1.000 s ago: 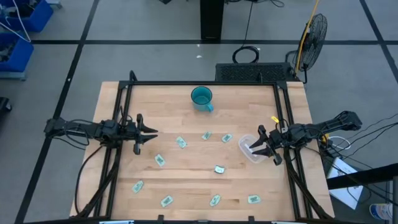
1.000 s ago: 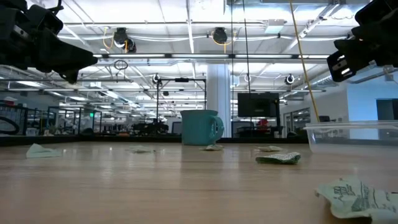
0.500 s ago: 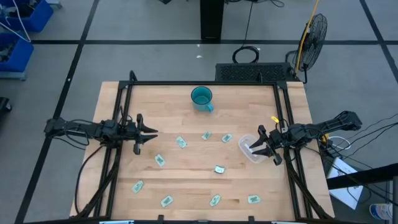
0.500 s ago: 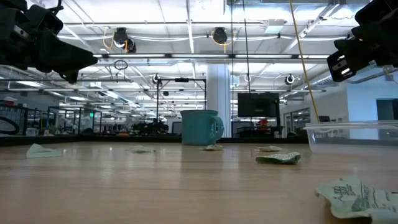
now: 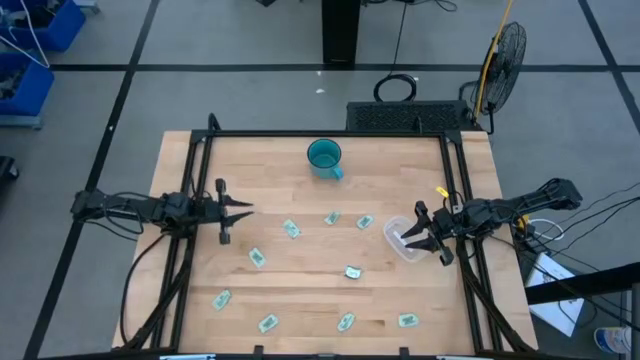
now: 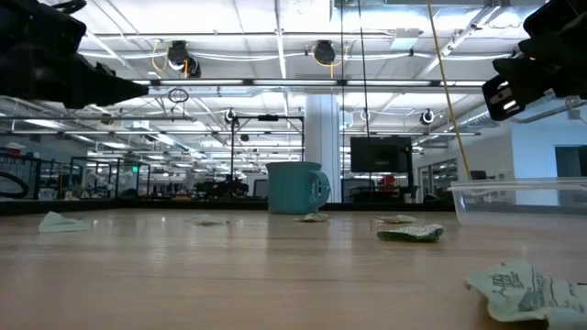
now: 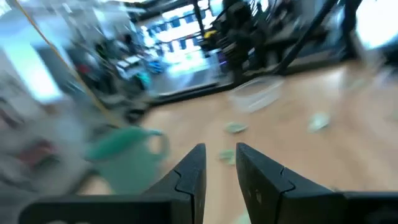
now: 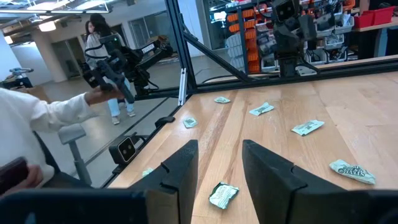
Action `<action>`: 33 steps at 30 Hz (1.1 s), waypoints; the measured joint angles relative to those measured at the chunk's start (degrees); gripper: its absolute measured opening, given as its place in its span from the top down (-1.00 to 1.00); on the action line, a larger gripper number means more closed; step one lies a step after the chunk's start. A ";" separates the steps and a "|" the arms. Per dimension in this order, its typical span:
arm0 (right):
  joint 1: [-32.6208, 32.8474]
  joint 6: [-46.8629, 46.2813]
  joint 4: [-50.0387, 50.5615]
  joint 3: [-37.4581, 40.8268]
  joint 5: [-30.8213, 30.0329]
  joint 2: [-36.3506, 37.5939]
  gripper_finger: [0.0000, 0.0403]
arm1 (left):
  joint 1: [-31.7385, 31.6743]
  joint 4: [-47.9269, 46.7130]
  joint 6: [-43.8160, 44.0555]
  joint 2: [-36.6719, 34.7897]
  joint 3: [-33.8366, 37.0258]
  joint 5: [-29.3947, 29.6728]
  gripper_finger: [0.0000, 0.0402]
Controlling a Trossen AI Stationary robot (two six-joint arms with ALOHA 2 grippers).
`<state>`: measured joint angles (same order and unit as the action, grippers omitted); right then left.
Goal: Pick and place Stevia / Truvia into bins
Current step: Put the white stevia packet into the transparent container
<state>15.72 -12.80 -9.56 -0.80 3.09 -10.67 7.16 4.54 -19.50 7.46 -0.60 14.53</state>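
Both grippers, left (image 5: 232, 211) and right (image 5: 411, 238), parted and empty above table (image 5: 300, 290); sachets (image 5: 291, 229) scattered beside clear tub (image 5: 398, 240).

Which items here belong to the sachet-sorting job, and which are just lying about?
Part of the job:
- small pale green and white paper sachets, scattered on the wooden table
- clear shallow plastic tub, under the right gripper
- left gripper, open, holding nothing

Just lying about:
- teal ceramic mug
- black floor fan beyond the table
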 joint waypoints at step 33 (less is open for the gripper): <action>0.01 0.00 0.00 -0.01 -0.01 0.00 0.41 | 0.00 0.99 26.81 0.02 0.00 6.49 0.53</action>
<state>15.73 -12.80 -9.56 -0.81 3.09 -10.66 7.16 5.52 7.31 7.49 -0.60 21.02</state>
